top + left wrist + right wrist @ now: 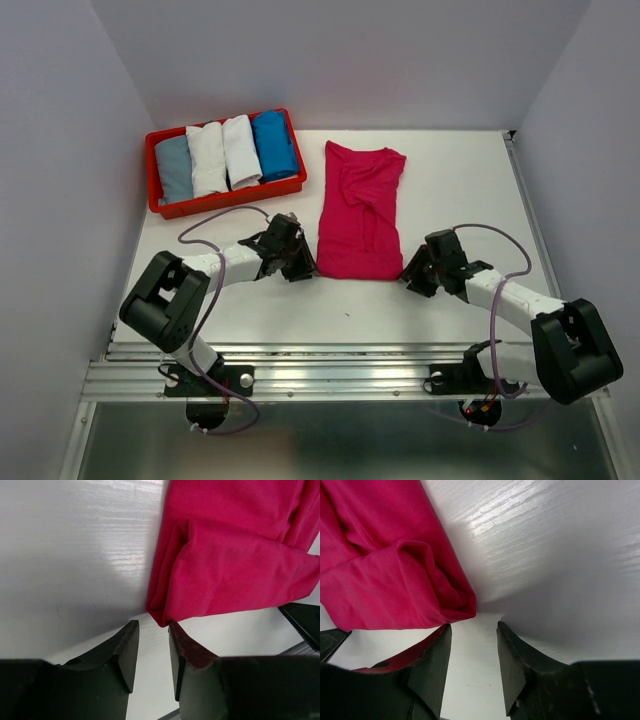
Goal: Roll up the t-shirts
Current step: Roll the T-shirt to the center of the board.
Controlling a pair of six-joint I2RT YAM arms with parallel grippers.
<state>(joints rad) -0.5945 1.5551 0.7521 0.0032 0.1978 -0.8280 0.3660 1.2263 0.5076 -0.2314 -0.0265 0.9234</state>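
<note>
- left gripper (152, 630): jaws parted, nothing between them; the near-left corner of the pink t-shirt (230, 555) lies just ahead, but contact is hard to tell.
- right gripper (474, 630): also parted and empty, at the shirt's near-right corner.
- from above, both sets of fingertips are in view by the shirt's near corners.
- the shirt lies as a long folded strip mid-worktop (460, 180).
- the red tray (152, 165), far left, holds four rolled t-shirts (241, 150): grey-blue, two white, blue.
</note>
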